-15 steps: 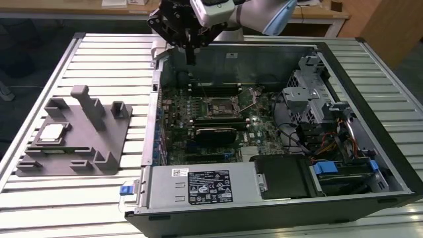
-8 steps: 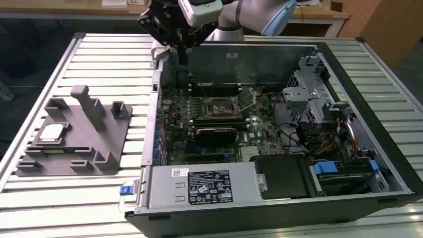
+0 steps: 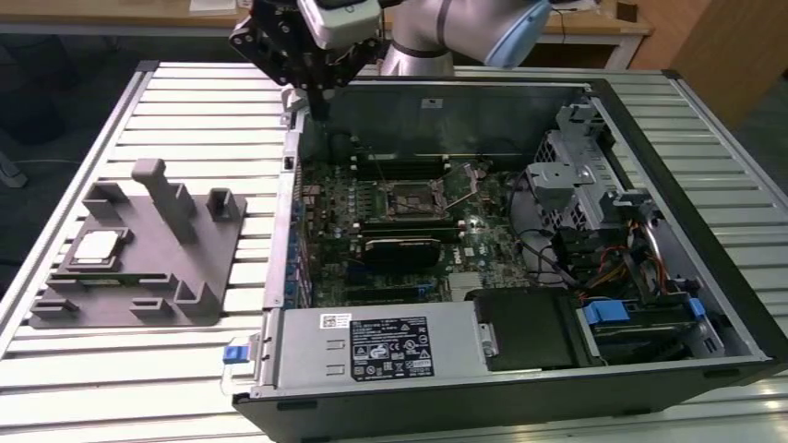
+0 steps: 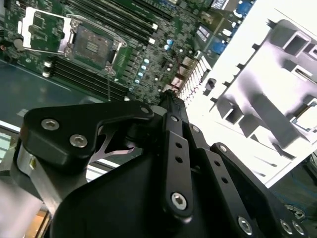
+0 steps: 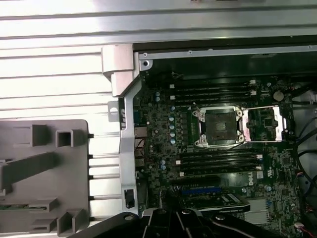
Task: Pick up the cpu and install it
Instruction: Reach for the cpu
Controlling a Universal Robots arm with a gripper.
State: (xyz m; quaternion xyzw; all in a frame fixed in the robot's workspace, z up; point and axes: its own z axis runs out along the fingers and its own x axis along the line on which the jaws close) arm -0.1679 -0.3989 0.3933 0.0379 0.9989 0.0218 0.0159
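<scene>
The black gripper (image 3: 319, 111) hangs above the thin metal wall of the open computer case (image 3: 493, 103), on the exterior view's left, its fingers pressed together on nothing. Inside, the square socket (image 3: 411, 197) sits mid-board with its metal frame swung up and open air above it. Well apart, out on the ribbed metal table (image 3: 185, 120), the shiny flat cpu (image 3: 96, 247) lies on a grey plastic plate (image 3: 161, 277) among upright pegs.

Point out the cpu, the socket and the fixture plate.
cpu (image 3: 99, 247), exterior view, metal top.
socket (image 5: 220, 126), first wrist view, dark centre.
fixture plate (image 3: 209, 249), exterior view, bare grey surface.
</scene>
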